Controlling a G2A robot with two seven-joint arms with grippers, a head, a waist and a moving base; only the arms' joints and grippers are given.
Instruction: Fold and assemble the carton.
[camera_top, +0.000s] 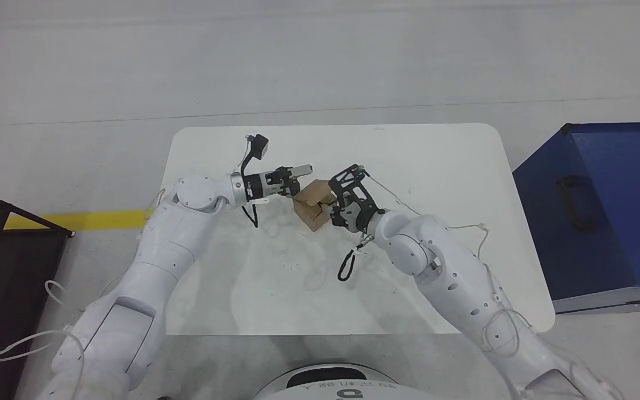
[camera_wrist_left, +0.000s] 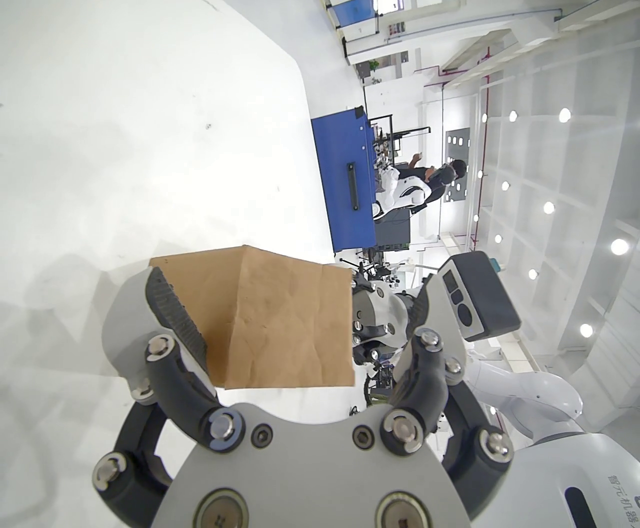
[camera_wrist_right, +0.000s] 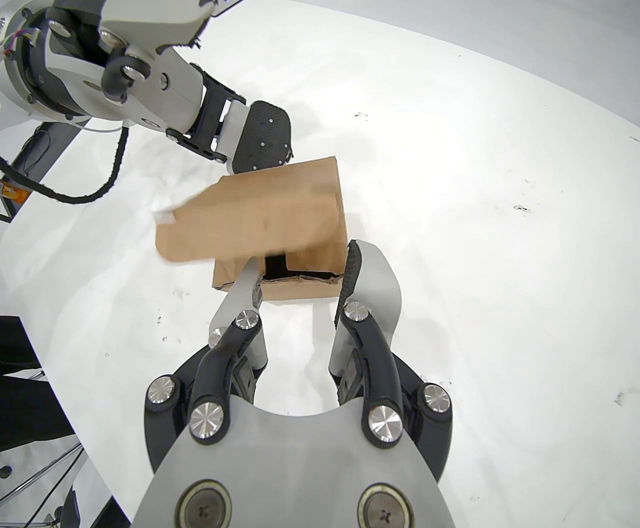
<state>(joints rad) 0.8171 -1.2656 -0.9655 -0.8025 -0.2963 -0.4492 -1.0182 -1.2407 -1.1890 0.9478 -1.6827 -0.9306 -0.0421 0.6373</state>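
Between the two tools, the carton (camera_top: 315, 206) is sitting on the counter (camera_top: 450, 260), its lid (camera_wrist_right: 250, 220) hanging loose over the open mouth.

Around the carton's far end, the left tool (camera_wrist_left: 295, 300) is standing wide open and gripping nothing. One pad (camera_wrist_left: 175, 315) is lying against the carton's side, and the other finger (camera_wrist_left: 430, 320) is standing well apart from it.

At the mouth end, the right tool (camera_wrist_right: 300, 280) is about half open and straddling the front wall. One of its fingers is sitting at the dark gap under the lid, while the other is touching the outer corner. We cannot tell whether it is pinching the wall or only resting there.

We are judging the step in hand to be tucking the lid shut. To do it well, we are wanting the left tool to brace the carton from behind so that it is not sliding away from the right tool's push. The board is looking creased and soft, so we are favouring a slow, light press near the fold line. We are also minding that the finger at the gap is not blocking the tuck.
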